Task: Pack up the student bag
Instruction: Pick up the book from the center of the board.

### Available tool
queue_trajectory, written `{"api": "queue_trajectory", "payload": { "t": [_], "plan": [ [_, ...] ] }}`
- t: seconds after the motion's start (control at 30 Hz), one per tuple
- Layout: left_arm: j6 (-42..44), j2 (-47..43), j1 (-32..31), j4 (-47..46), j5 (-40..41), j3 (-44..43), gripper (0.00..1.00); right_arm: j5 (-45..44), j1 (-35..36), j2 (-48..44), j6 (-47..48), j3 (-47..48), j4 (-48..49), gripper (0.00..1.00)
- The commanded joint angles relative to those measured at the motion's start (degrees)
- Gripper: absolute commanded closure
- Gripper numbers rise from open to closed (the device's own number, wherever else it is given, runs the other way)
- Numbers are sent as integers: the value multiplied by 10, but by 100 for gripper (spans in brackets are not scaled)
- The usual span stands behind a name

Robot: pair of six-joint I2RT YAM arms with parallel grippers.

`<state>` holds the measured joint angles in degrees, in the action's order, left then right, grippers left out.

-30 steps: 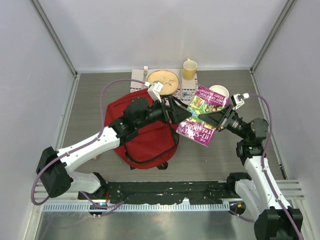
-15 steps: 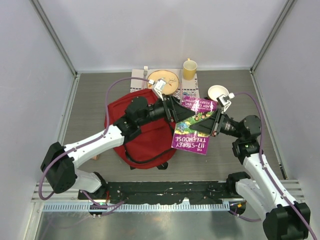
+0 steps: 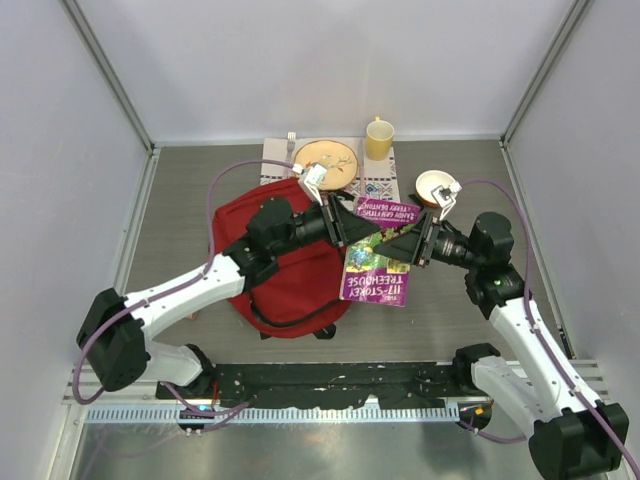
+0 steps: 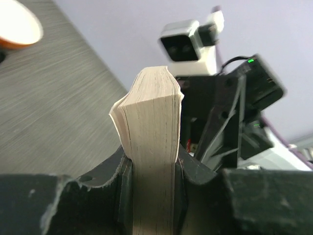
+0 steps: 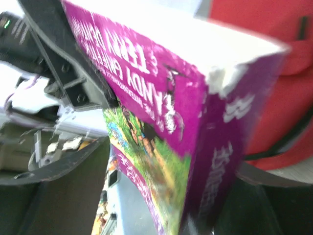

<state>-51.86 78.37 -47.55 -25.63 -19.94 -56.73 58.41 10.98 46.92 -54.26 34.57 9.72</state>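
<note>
Grey brushed-metal table [image 3: 440, 320] fills a white-walled enclosure. At its centre, a purple paperback book [image 3: 378, 275] hangs between both arms. The left gripper [image 3: 360, 234] reaches in from 9 o'clock and is clamped on the book's page edge, its fingers [image 4: 115, 171] pressing both covers. The right gripper [image 3: 402, 244] comes from 3 o'clock, its jaws standing apart around the spine end. The large red fabric backpack [image 3: 290, 285] lies at 9 o'clock of the book, under the left arm. A wooden plate [image 3: 326, 160] sits at 12 o'clock, a yellow mug [image 3: 378, 138] at 1 and a white bowl [image 3: 437, 186] at 2.
</note>
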Motion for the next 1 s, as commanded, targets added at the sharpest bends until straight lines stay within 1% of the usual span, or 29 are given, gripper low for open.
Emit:
{"api": "queue_trajectory", "payload": {
  "t": [0.0, 0.03, 0.07, 0.1, 0.13, 0.17, 0.27, 0.4, 0.43, 0.47, 0.5, 0.53, 0.57, 0.63, 0.67, 0.7, 0.73, 0.77, 0.8, 0.87, 0.9, 0.93, 0.97],
  "plan": [
    [36, -86, 1, 79, 130, 20, 100, -206, 2, -19, 129, 62, -227, 16],
    [38, -129, 1, 131, 226, 27, 100, -231, 2, -30, 130, 59, -239, 15],
    [39, -152, 0, 153, 267, 43, 100, -259, 2, -46, 123, 45, -244, 15],
    [39, -173, 1, 169, 300, 53, 100, -264, 2, -58, 113, 34, -237, 15],
    [37, -198, 0, 181, 337, 64, 100, -265, 1, -66, 84, 23, -230, 15],
    [34, -240, 1, 190, 387, 85, 100, -262, 2, -80, 69, 2, -209, 14],
    [16, -309, 1, 190, 462, 122, 100, -251, 5, -96, 17, -37, -171, 14],
    [-17, -349, 0, 175, 507, 160, 100, -259, 33, -111, -18, -52, -153, 14],
    [-25, -353, 1, 151, 513, 169, 100, -262, 41, -113, -29, -56, -139, 14],
    [-43, -356, 1, 134, 517, 190, 100, -268, 64, -116, -62, -70, -106, 14],
    [-52, -357, 0, 119, 520, 200, 100, -275, 76, -118, -75, -77, -99, 14],
    [-60, -355, 0, 96, 520, 211, 100, -299, 90, -122, -89, -84, -70, 14],
    [-67, -351, 1, 88, 520, 212, 100, -314, 126, -122, -99, -94, -46, 14],
    [-73, -335, 1, 84, 516, 207, 100, -372, 169, -113, -114, -102, -30, 14],
    [-80, -330, 1, 80, 513, 208, 100, -396, 212, -108, -117, -104, -13, 14],
    [-83, -327, 1, 70, 511, 210, 100, -416, 238, -102, -129, -107, -4, 13],
    [-86, -321, 0, 46, 508, 217, 100, -453, 259, -80, -136, -115, 26, 13],
    [-89, -321, 0, 35, 508, 220, 100, -469, 278, -69, -144, -119, 42, 13],
    [-91, -318, 0, 28, 507, 221, 100, -485, 315, -56, -161, -124, 58, 13],
    [-91, -319, 0, 26, 510, 220, 100, -533, 346, -25, -182, -144, 117, 13],
    [-92, -320, 0, 24, 510, 220, 100, -547, 367, -17, -189, -152, 140, 13],
    [-94, -323, -1, 23, 509, 221, 100, -555, 375, 3, -198, -159, 176, 13],
    [-94, -326, -1, 22, 508, 222, 100, -560, 378, 13, -198, -159, 187, 13]
  ]
}}
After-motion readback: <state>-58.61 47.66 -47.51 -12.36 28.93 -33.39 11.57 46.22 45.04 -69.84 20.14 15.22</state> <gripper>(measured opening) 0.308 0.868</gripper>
